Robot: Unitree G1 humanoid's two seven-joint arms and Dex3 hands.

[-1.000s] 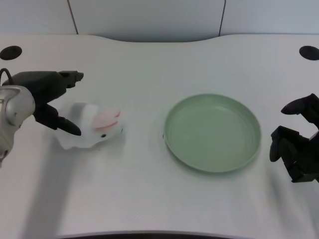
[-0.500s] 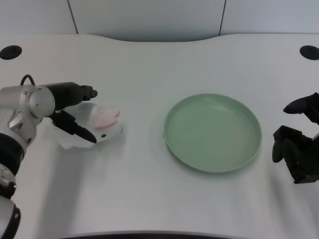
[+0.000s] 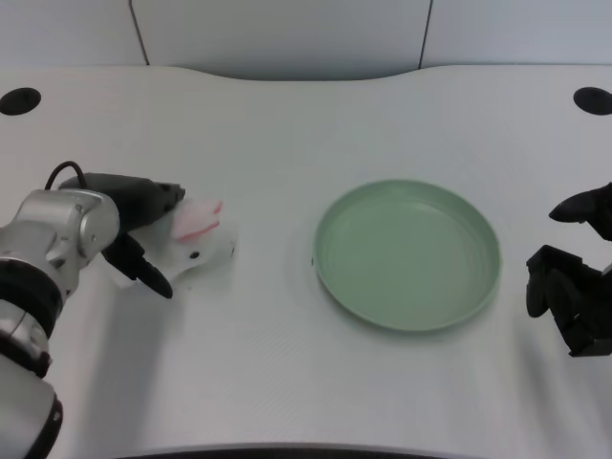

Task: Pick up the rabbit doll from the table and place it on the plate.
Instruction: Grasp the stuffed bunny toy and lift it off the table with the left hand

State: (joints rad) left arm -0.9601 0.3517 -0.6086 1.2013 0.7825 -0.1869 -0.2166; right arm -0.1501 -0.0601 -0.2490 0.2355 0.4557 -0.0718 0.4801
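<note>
The white rabbit doll (image 3: 203, 245) with pink ears lies on the table at the left. My left hand (image 3: 140, 208) is open around its rear half, with fingers over the top and the thumb (image 3: 151, 277) below on the near side. The doll's head and ears stick out to the right of the hand, and its rear is hidden. It still rests on the table. The green plate (image 3: 408, 254) stands empty right of centre, well apart from the doll.
My right hand (image 3: 576, 289) hangs idle at the right edge, just past the plate. Two dark round holes (image 3: 20, 100) mark the table's far corners. A wall panel runs along the back.
My left hand has moved right over the doll and lowered around its rear. The doll's ears have tipped up. The plate has not moved.
</note>
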